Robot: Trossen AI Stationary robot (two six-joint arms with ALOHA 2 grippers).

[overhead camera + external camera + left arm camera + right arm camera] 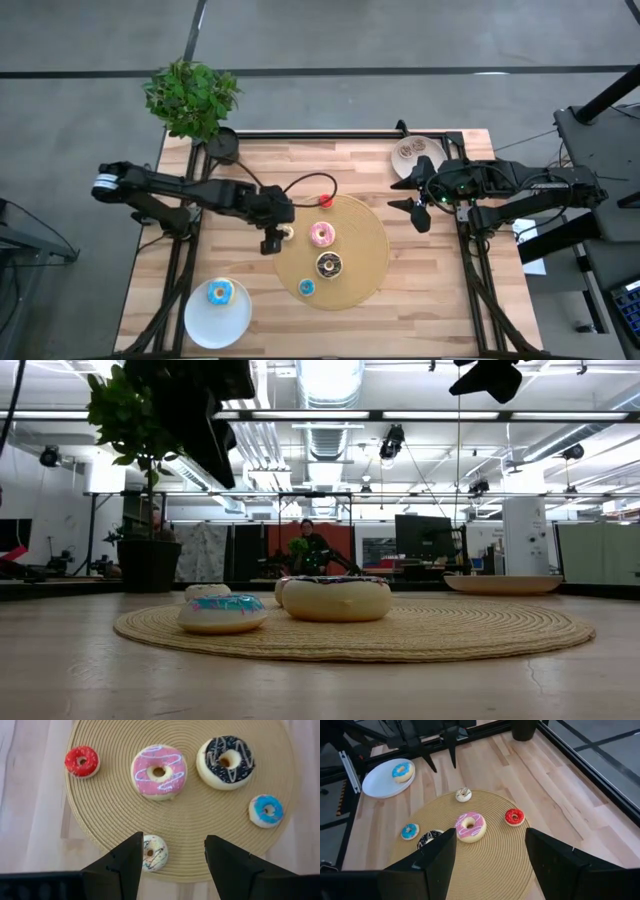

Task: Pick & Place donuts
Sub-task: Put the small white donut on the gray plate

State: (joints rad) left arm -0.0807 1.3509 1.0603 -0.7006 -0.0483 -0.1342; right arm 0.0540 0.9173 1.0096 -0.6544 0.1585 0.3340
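On the round tan mat point(360, 235) lie a red donut point(325, 201), a pink donut point(322, 235), a chocolate donut point(329, 265), a small light blue donut point(306, 288) and a small cream donut point(287, 232) at its left edge. Another blue-iced donut point(220, 293) sits on the near-left white plate point(205, 322). My left gripper point(174, 855) hovers open over the mat's left edge, with the cream donut point(153, 852) just inside one finger and untouched. My right gripper point(490, 860) is open, raised beyond the mat's right side.
A second plate point(405, 160) holding small items stands at the far right corner. A potted plant point(192, 98) and its black pot point(222, 145) are at the far left corner. A black cable point(305, 183) loops by the red donut. Bare wood lies near and right of the mat.
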